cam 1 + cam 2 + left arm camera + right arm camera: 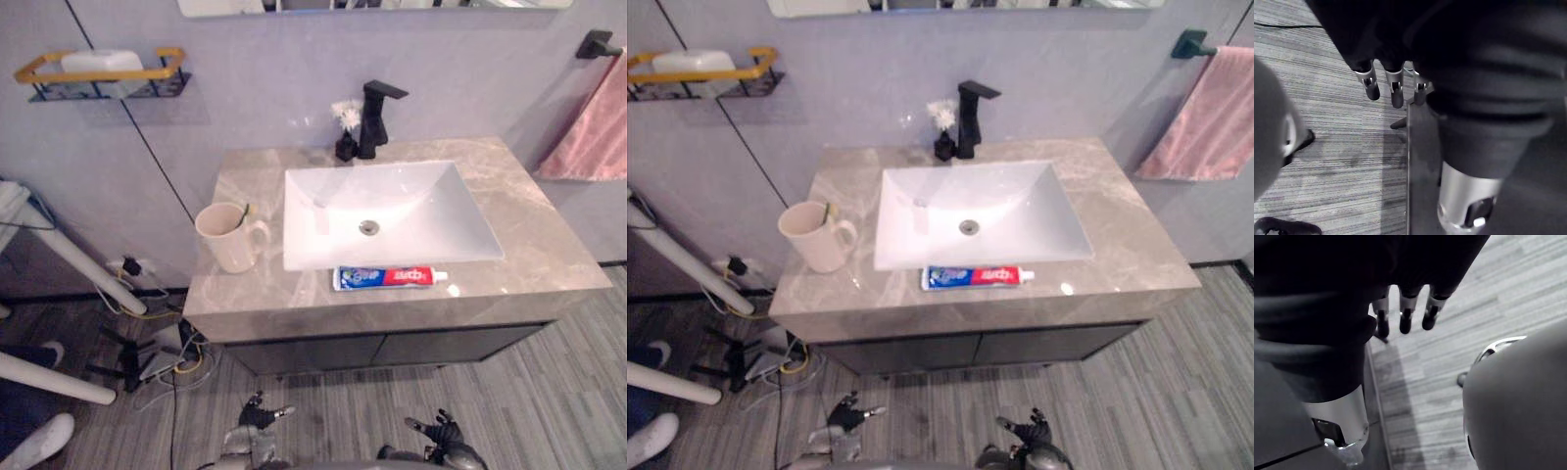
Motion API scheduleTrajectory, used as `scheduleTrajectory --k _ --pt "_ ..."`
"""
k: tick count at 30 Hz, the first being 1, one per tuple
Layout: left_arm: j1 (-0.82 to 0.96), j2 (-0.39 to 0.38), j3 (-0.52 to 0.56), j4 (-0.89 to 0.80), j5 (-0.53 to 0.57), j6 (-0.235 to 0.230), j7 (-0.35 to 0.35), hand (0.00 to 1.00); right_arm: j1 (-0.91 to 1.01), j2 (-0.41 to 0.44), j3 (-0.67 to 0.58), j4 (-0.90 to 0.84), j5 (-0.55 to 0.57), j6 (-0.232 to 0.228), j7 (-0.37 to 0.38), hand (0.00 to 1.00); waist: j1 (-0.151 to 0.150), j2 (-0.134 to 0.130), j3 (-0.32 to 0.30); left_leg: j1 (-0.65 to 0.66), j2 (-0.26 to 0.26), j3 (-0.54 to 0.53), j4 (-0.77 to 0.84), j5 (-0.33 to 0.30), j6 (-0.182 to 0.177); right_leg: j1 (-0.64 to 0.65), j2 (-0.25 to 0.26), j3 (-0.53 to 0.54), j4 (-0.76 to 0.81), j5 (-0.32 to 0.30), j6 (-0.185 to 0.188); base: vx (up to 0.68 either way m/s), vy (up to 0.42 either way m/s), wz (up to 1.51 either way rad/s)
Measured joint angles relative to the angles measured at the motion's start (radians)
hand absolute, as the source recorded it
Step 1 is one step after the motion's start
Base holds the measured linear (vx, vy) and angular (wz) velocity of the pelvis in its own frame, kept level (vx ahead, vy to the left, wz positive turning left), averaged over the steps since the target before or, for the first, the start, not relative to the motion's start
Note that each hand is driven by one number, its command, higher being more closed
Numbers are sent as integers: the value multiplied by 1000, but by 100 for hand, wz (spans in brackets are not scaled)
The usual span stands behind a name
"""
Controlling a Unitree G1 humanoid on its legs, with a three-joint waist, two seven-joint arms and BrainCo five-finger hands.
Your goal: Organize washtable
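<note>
A marble washtable (pixel 529 225) holds a white sink (pixel 421 211) with a black faucet (pixel 374 117) behind it. A cream mug (pixel 230 238) with something thin in it stands left of the sink. A blue, white and red toothpaste tube (pixel 390 277) lies along the front edge. A small dark holder with white flowers (pixel 346 132) stands by the faucet. My left hand (pixel 257 419) and right hand (pixel 443 431) hang low in front of the cabinet, fingers relaxed, holding nothing. The wrist views show my left fingers (pixel 1371 85) and right fingers (pixel 1405 318) straight above the floor.
A wall shelf (pixel 103 78) with a white bar hangs at the upper left. A pink towel (pixel 593 132) hangs on a black hook at the right. White pipes (pixel 78 264) and cables (pixel 147 343) lie left of the dark cabinet (pixel 392 348). The floor is grey planks.
</note>
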Motion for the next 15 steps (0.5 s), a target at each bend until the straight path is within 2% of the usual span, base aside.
scheduleTrajectory --k 2,3,5,6,7,8,10,15 --pt "9 -4 8 -34 -4 -3 -1 0 5 8 1 -14 0 2 -5 0 26 7 21 -58 47 -63 179 12 7 16 19 49 7 -16 -2 -4 88 -72" --pt "13 -11 16 -36 -3 -12 -3 0 2 1 1 -14 15 3 -17 0 25 0 27 -48 11 -146 125 -15 -12 18 13 86 9 -15 1 19 101 -81" --pt "15 -21 17 -33 -3 -13 -6 0 1 -3 -3 -18 19 3 -21 0 24 14 26 -26 -26 -202 16 -29 -16 9 14 110 9 -10 10 18 97 -60" --pt "23 -25 16 -28 -1 -13 -12 0 2 -13 -7 -18 17 3 -20 0 22 29 15 49 -67 -246 -157 -49 -25 -13 18 144 6 7 37 53 133 -45" --pt "19 -25 16 -26 -1 -12 -12 0 0 -14 -7 -17 17 4 -20 0 22 32 14 68 -81 -245 -211 -49 -22 -19 21 146 -2 12 44 64 144 -34" --pt "12 -24 15 -19 -1 -12 -13 0 -4 -11 -12 -8 16 5 -20 0 24 19 23 89 -95 -239 -253 -42 -2 -18 15 148 -24 32 46 58 116 -5" --pt "12 -16 21 -21 -2 -13 -13 0 2 0 -23 -8 16 5 -21 0 26 9 19 97 -104 -239 -255 -41 -2 -2 9 145 -38 37 45 30 93 -1" --pt "23 -7 20 -10 0 -13 -15 0 15 0 -28 -9 21 -3 -21 0 24 12 6 157 -142 -241 -336 -17 10 47 -13 127 -86 44 57 37 64 6"
